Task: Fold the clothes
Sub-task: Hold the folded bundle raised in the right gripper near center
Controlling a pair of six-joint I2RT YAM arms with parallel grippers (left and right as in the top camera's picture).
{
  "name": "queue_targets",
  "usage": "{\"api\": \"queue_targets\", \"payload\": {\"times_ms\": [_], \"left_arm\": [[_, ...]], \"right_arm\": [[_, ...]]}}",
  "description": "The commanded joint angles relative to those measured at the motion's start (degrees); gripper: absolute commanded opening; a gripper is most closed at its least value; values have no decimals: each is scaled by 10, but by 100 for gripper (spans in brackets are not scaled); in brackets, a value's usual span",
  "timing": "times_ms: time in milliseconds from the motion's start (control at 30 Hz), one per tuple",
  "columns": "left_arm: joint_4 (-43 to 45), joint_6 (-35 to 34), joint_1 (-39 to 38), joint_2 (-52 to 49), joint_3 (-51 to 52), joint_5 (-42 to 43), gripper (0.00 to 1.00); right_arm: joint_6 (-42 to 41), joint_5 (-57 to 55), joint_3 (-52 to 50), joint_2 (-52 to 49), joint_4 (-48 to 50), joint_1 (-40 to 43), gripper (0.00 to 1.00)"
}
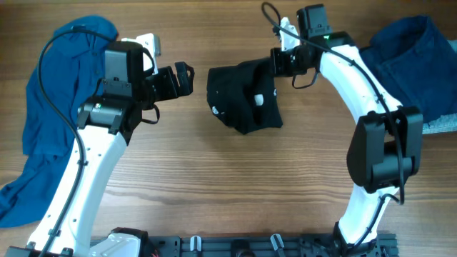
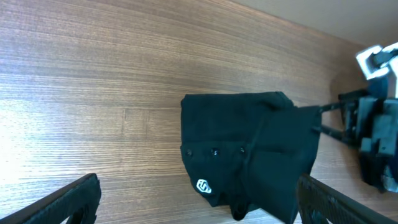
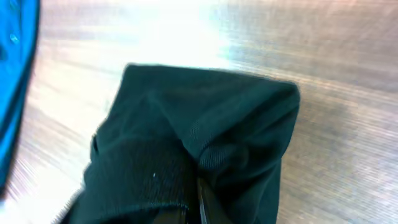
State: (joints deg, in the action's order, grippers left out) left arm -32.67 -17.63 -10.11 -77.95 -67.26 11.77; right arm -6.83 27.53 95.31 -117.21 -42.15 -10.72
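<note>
Nearby, blue shirt (image 1: 43, 118) and navy garment (image 1: 410, 57).

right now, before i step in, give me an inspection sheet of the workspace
surface: wooden table, flat, plain grain.
job's things: black top bunched at the centre; bright blue shirt heaped at the left edge; navy piece heaped at the right edge.
clutter: nothing seen.
claws: left claw open, holding nothing, just short of the black top; right claw shut on the black top's edge.
cables: black cable arcs over the bright blue shirt to the left arm; second cable loops by the right wrist.
surroundings: black base rail along the near edge.
</note>
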Motion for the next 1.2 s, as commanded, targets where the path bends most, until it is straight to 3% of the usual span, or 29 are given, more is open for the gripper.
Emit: {"api": "queue_targets", "payload": {"times_ms": [0, 367, 400, 433, 467, 700, 833, 967, 1067, 1167], "left_arm": [[0, 9, 2, -2, 1, -8, 100], [-2, 9, 2, -8, 2, -8, 100], [-3, 9, 2, -8, 2, -8, 100], [-4, 9, 2, -8, 2, -8, 100], [-5, 9, 2, -8, 2, -8, 100], [-9, 10, 2, -8, 2, -10, 100], [-10, 10, 2, -8, 2, -11, 100], [-19, 10, 2, -8, 2, -25, 100], [-22, 23, 2, -8, 2, -28, 100], [-24, 23, 2, -8, 2, -27, 100]], "right_arm": [[-26, 19, 41, 30, 5, 19, 4], [-13, -30, 43, 8, -17, 92, 4], [-6, -31, 43, 4, -25, 95, 34], [1, -31, 43, 4, -34, 97, 82], [11, -35, 43, 4, -48, 100, 100], [68, -37, 49, 59, -144, 93, 98], [104, -46, 41, 68, -202, 59, 83], [110, -58, -6, 68, -187, 10, 75], [101, -79, -64, 68, -133, -13, 75], [79, -114, -107, 68, -76, -13, 66]]}}
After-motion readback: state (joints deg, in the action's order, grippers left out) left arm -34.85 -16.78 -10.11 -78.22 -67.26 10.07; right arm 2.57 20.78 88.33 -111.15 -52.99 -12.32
